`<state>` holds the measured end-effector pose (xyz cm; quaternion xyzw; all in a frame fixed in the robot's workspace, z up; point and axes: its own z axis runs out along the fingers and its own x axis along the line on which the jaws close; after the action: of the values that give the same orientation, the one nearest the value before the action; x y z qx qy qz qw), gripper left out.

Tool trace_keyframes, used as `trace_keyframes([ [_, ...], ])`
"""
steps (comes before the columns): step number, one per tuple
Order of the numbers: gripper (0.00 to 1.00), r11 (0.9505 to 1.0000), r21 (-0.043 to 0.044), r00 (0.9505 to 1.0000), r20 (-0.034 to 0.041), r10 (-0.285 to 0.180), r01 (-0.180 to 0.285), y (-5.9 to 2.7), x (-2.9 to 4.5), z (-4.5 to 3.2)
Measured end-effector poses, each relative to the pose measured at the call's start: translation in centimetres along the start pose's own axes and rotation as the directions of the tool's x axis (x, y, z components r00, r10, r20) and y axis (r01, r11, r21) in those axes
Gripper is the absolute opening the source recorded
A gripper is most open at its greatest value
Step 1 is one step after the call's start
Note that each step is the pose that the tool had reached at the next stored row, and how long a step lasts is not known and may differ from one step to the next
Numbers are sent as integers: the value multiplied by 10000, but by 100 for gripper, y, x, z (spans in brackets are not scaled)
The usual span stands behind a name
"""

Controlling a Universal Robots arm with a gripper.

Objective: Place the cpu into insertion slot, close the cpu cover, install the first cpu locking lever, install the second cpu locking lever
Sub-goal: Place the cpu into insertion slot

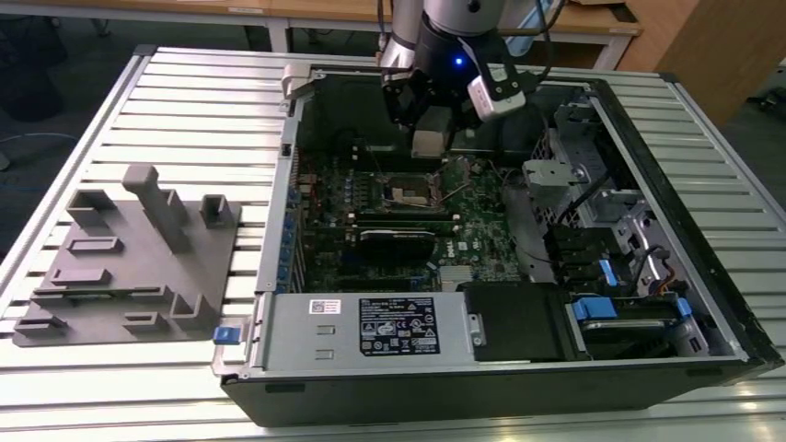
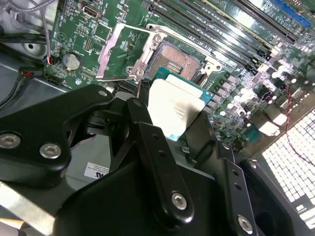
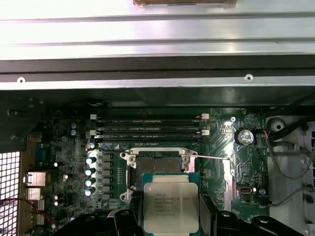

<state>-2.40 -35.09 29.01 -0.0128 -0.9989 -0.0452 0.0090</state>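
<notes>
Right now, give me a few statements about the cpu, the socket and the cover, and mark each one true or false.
1. The gripper holds the cpu. True.
2. The cpu already sits in the socket. False: the socket is empty, and the cpu is in the gripper, off the board and near the socket.
3. The cover is shut over the socket. False: it is swung open to one side of the socket.
4. The case lies open on a slatted table. True.
</notes>
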Motion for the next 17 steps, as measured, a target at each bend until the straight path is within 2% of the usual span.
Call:
trace_keyframes([
  [17,54,10000,5,10000,-2,0,0,-7,-1,70],
])
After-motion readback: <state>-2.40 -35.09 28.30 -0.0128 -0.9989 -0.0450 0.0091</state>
